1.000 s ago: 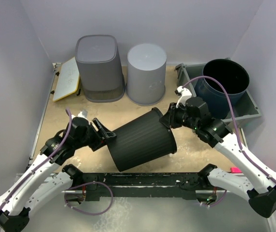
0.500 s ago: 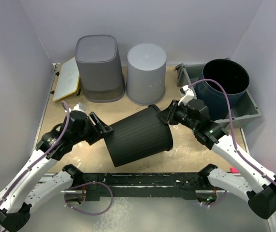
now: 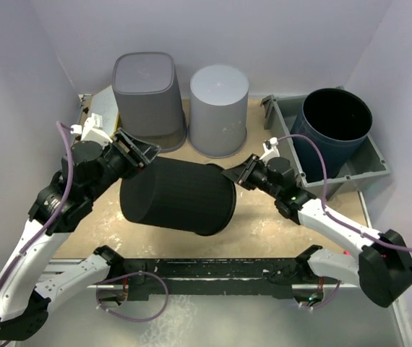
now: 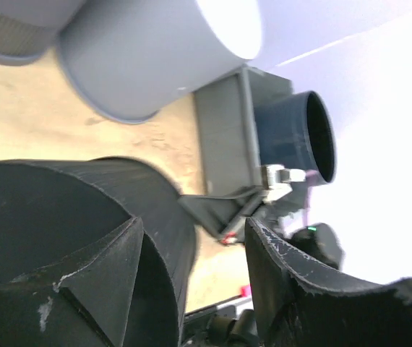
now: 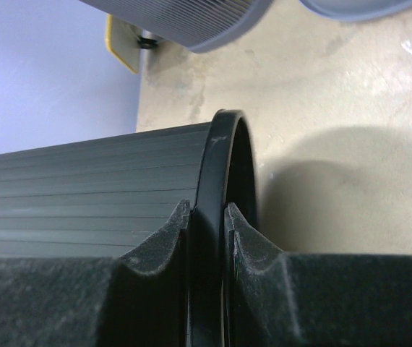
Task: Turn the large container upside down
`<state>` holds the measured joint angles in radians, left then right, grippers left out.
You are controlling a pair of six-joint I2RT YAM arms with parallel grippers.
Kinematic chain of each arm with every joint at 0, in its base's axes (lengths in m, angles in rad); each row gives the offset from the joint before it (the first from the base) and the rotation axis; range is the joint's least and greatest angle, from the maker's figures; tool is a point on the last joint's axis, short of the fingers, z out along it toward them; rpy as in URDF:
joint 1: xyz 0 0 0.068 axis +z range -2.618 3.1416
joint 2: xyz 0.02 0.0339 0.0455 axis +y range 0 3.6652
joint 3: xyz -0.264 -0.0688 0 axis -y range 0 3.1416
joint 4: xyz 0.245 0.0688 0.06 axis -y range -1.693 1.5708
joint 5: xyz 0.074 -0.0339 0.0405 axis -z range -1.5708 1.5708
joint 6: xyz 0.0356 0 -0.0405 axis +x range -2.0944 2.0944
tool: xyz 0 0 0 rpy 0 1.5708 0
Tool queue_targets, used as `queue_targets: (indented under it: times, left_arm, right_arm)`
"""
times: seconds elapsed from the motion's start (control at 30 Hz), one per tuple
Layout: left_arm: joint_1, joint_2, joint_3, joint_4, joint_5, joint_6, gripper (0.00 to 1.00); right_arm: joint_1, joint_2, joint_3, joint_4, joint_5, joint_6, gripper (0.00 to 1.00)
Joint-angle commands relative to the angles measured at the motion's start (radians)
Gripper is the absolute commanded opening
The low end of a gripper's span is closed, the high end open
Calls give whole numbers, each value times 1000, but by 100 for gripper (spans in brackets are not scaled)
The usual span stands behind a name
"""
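Rotation is advanced: black ribbed plastic container (image 3: 181,199) is swung from its earlier tilt to lie sideways, mid-table; its rim (image 5: 224,144) is pinched by right gripper (image 3: 236,176); left gripper (image 3: 135,150) is half open at closed end; inversion is judged half complete.

Pale lavender walls (image 3: 278,36) around a sandy tan tabletop (image 3: 255,218)

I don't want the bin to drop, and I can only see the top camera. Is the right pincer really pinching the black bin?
Observer: Yes. The right wrist camera shows the right pincer shut on the black bin's rim, one finger inside, one outside.
Operator: And the other one?
Observer: Its wrist camera shows the left pincer half open, fingers apart at the bin's other end. I can't tell whether they touch it.
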<state>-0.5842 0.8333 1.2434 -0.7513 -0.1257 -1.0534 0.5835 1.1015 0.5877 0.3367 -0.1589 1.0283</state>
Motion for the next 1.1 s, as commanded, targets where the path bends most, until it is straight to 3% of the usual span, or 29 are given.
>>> queue_targets:
  times: [0.0,0.17,0.3,0.47,0.6,0.73,0.9,1.07]
  left_arm:
    - [-19,72,-4,312,160,-35,54]
    - [-19,118,-23,397,176,-34,54]
    - [-19,140,-44,406,171,-22,54]
    - [-19,142,-65,418,167,-19,54]
    - [-19,158,-65,419,169,-4,54]
    - [-19,176,-47,422,169,20,54]
    - [-19,204,20,376,166,87,54]
    - [-17,216,119,262,152,198,54]
  right_arm:
    - [68,77,-15,147,-144,33,0]
    - [121,216,24,211,-128,34,0]
    - [146,305,50,240,-107,50,9]
    - [148,324,61,209,-73,35,40]
    - [148,286,120,-25,-29,-49,58]
    - [146,188,159,-264,124,-158,72]
    - [143,34,160,-496,254,-290,75]
    - [143,-147,118,-758,233,-353,74]
